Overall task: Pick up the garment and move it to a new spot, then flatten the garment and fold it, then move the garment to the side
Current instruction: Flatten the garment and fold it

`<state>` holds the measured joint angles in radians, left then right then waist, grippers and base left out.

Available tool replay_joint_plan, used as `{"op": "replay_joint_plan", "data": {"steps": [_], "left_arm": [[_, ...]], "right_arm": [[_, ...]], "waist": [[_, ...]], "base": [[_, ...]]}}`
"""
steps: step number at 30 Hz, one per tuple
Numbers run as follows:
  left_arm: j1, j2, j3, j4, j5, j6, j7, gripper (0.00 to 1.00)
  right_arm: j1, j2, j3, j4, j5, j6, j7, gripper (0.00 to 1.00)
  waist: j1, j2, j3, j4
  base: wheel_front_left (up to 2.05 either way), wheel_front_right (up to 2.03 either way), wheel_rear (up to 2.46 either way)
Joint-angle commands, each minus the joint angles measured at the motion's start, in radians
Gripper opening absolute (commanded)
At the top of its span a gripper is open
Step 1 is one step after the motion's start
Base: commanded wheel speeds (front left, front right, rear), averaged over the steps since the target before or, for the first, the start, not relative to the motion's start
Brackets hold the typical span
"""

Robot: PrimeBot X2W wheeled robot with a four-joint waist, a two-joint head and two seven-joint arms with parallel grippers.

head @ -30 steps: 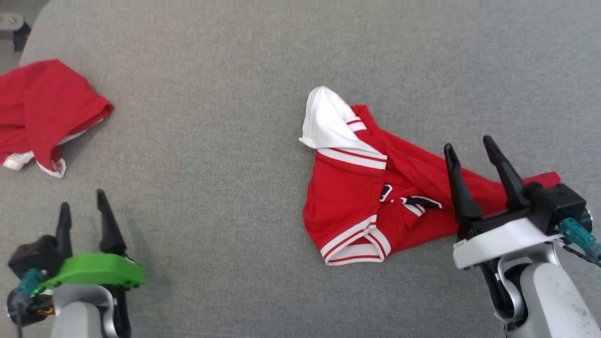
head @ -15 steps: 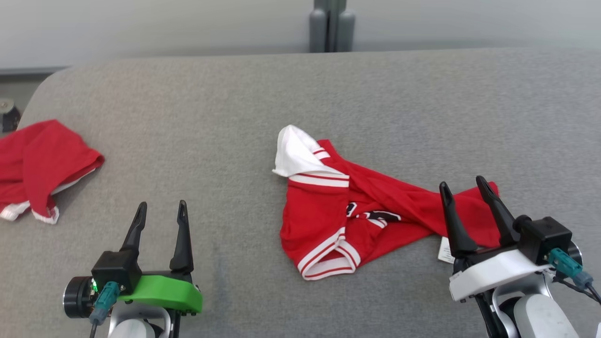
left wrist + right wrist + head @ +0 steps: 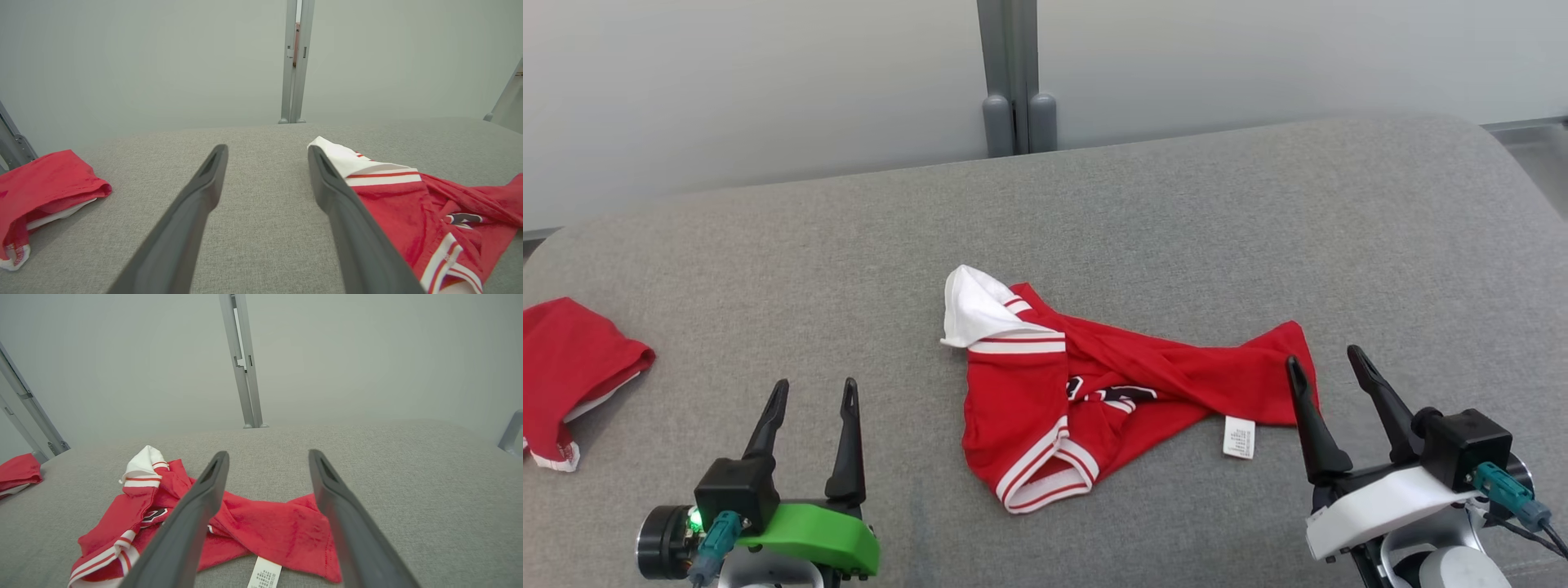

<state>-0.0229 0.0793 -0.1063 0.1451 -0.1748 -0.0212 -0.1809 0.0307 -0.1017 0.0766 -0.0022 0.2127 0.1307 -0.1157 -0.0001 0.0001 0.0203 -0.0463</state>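
Likely pick-up step: garment [image 3: 1094,392] crumpled on table [image 3: 1258,204]. Your left gripper [image 3: 816,381], right gripper [image 3: 1322,354] wide, empty (hem at right's 12 o'clock); next lower, pinch.

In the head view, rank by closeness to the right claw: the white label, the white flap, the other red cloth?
From the right gripper:
1. white label, just to its left.
2. white flap, middle.
3. other red cloth, far left.
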Motion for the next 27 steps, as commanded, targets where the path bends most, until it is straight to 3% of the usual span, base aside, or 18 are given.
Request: {"op": "replay_joint_plan", "data": {"steps": [1, 19, 27], "left_arm": [[0.021, 0.010, 0.000, -0.006, -0.002, 0.006, 0.004, 1.00], [-0.006, 0.017, -0.017, -0.032, -0.008, 0.022, 0.015, 1.00], [-0.186, -0.015, -0.193, -0.052, 0.006, -0.043, 0.155, 1.00]], "right_arm": [[0.010, -0.001, -0.003, -0.006, 0.005, 0.000, 0.002, 1.00], [-0.004, 0.010, -0.009, -0.009, 0.004, 0.000, -0.006, 1.00], [-0.050, 0.006, -0.011, -0.030, -0.005, 0.000, -0.006, 1.00]], "waist": [[0.0001, -0.0001, -0.008, -0.007], [0.0001, -0.0001, 0.018, 0.002], [0.0001, -0.0001, 0.131, 0.002]], "base": [[0.00, 0.00, 0.00], [0.00, 0.00, 0.00], [0.00, 0.00, 0.00]]}}
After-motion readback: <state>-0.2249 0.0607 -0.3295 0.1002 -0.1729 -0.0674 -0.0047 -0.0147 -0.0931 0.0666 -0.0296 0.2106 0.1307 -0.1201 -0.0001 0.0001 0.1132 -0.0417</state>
